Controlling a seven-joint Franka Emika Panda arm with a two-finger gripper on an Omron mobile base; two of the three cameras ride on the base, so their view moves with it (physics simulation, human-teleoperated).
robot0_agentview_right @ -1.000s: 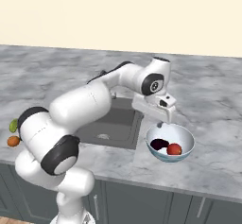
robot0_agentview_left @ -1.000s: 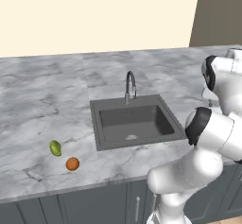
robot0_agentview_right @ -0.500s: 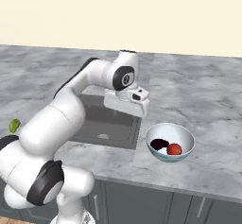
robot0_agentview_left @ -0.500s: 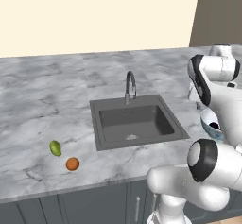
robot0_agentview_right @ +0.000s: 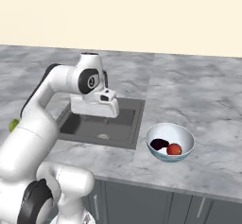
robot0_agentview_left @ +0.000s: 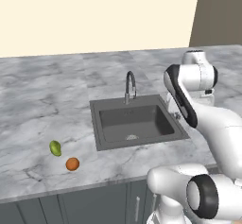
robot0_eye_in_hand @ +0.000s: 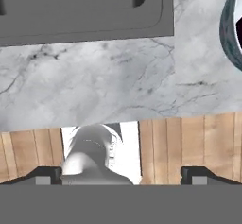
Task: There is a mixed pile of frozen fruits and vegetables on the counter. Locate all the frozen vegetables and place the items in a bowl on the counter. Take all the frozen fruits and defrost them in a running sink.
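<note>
The pale bowl (robot0_agentview_right: 185, 134) stands on the counter (robot0_agentview_right: 198, 90) right of the sink (robot0_agentview_right: 134, 106). In it lie the dark purple eggplant (robot0_agentview_right: 159, 144) and the red ball (robot0_agentview_right: 174, 149). The yellow-green oval (robot0_agentview_left: 55, 148) and the orange ball (robot0_agentview_left: 72, 164) rest on the counter (robot0_agentview_left: 42, 100) left of the sink (robot0_agentview_left: 137, 121). My gripper (robot0_agentview_right: 93, 113) hangs over the sink's near right part, left of the bowl. In the hand view its fingertips (robot0_eye_in_hand: 47, 173) stand wide apart and open, with nothing between them, and the bowl's rim (robot0_eye_in_hand: 230, 24) shows at the right edge.
A curved metal tap (robot0_agentview_left: 129, 86) rises behind the basin. The hand view looks down on the counter's front edge (robot0_eye_in_hand: 94, 76), with wooden floor (robot0_eye_in_hand: 189, 142) below it. My own arm crosses in front of the sink's left side in the right base view.
The arm has swung left, from above the bowl to over the sink. The gripper stayed open and empty. Eggplant and red ball have not moved.
</note>
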